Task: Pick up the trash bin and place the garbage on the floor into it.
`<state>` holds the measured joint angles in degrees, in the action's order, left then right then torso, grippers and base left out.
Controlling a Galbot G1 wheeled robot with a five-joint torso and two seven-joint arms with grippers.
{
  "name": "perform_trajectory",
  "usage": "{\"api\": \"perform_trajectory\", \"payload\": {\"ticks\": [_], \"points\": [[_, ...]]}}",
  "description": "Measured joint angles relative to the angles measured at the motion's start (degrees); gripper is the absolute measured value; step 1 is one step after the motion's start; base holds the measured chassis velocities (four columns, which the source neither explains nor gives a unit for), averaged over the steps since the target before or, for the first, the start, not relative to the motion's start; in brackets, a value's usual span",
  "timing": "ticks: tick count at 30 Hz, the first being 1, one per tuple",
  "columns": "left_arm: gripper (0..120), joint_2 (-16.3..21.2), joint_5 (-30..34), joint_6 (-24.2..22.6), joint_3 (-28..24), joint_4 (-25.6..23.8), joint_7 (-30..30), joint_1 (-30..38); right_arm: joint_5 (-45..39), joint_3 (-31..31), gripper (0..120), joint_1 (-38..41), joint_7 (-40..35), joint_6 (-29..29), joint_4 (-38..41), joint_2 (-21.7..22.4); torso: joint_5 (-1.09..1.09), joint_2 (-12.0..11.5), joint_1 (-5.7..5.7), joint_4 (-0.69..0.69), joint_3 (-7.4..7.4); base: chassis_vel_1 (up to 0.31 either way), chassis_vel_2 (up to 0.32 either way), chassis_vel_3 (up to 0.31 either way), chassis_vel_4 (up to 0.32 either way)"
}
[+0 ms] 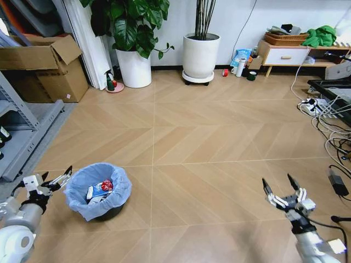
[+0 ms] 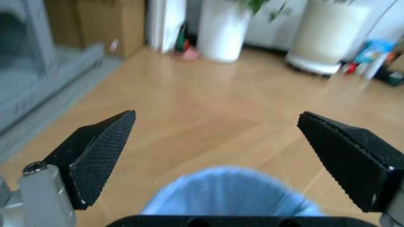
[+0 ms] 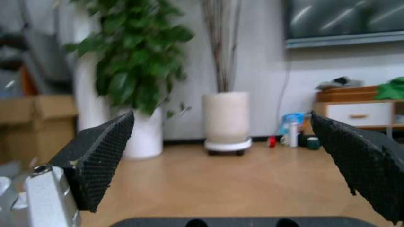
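The trash bin (image 1: 98,192) stands on the floor (image 1: 208,137) at the lower left, a small round bin with a light-blue bag folded over its rim. Inside it lies garbage (image 1: 100,190): a blue-white packet, a red wrapper and white pieces. My left gripper (image 1: 55,179) is open just left of the bin's rim and holds nothing. The left wrist view has the blue bag (image 2: 230,194) below and between the spread fingers (image 2: 98,151). At the lower right my right gripper (image 1: 282,189) is open over bare floor, with nothing between its fingers (image 3: 101,156).
Two big white plant pots (image 1: 134,68) (image 1: 201,55) stand by the back wall. Cardboard boxes (image 1: 46,68) and a grey shelf base (image 1: 30,131) are at the left. Cables and a power strip (image 1: 321,109) lie at the right. A low cabinet (image 1: 285,55) is at the back right.
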<state>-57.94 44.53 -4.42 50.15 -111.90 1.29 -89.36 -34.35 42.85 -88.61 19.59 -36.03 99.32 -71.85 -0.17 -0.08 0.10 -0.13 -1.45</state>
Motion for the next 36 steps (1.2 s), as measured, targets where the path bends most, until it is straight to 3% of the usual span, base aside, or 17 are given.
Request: {"api": "perform_trajectory", "payload": {"ticks": [7,13,23,36], "points": [[100,-4.68,-6.40,2.55,-1.87,-1.77,0.20,1.05,2.52,-4.82,100,6.18,-4.17,0.65,-3.68,-4.32,0.02,0.00,0.00,0.01,-0.01,0.000,0.000,0.000,0.000],[100,-7.20,-12.19,6.10,-3.91,0.24,1.59,1.55,1.55,-10.19,100,10.95,-4.19,0.63,-8.34,-8.00,-0.02,0.00,0.00,-0.01,-0.01,0.000,0.000,0.000,0.000],[100,-9.45,-13.53,6.19,-4.05,2.97,2.76,2.88,1.37,-17.15,100,15.49,-3.86,0.66,-11.93,-10.24,-0.01,0.00,0.01,0.01,-0.01,0.000,0.000,0.000,0.000],[100,-9.89,-13.64,5.69,-4.07,3.39,2.95,3.04,1.78,-17.36,100,15.61,-3.82,0.94,-12.36,-10.46,0.00,0.00,0.01,0.00,-0.01,0.000,0.000,0.000,0.000]]}}
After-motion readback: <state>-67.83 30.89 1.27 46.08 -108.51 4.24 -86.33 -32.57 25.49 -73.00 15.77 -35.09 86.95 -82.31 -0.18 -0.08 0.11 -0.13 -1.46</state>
